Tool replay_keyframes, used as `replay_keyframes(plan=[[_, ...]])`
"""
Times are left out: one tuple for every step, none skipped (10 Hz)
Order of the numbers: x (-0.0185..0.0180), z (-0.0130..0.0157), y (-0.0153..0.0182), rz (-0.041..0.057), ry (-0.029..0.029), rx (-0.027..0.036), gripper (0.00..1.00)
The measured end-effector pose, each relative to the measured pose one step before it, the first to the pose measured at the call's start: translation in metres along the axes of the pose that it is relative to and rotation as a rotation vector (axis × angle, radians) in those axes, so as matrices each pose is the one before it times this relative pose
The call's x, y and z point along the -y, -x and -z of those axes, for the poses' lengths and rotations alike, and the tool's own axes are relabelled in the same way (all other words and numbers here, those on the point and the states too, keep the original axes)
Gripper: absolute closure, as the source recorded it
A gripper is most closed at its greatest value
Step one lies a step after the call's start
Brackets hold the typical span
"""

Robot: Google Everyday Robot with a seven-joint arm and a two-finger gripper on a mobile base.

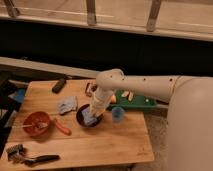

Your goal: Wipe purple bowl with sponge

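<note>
One arm, wiping stage, sponge down in bowl.

Near edge: brush (30,159). Mid-table: purple bowl (83,118), sponge (90,118) inside it, directly under gripper (94,113), which reaches straight down; grip state: cannot tell. Blue cup (118,114) just right, carrot (62,127) left, so sweep room is tight. Far side: green tray (140,102).

This looks like a kitchen or dining corner set up as a robot test space: a wooden table (100,142) holds dishware and cleaning things, a purple bowl (85,116), an orange bowl (36,123), a small blue cup (117,114), a brush (30,157) and a green tray (137,102). A dark wall with a railing (91,12) runs along the far side. The gripper (93,114) sits down in the purple bowl with a sponge (90,119).
</note>
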Motion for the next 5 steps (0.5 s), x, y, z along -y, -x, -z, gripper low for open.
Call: replay_keyframes(plan=[[0.00288, -0.00087, -0.00147, -0.00534, -0.00665, -0.00520, 1.00], [0.00568, 0.00064, -0.00089, -0.01020, -0.01140, -0.00602, 1.00], [0.00492, 0.00234, 0.00376, -0.00834, -0.00934, 0.00531, 1.00], [0.00375, 0.00196, 0.00292, -0.00458, -0.01014, 0.00263, 1.00], [0.00107, 0.00244, 0.00473, 0.00036, -0.01144, 0.00430, 1.00]])
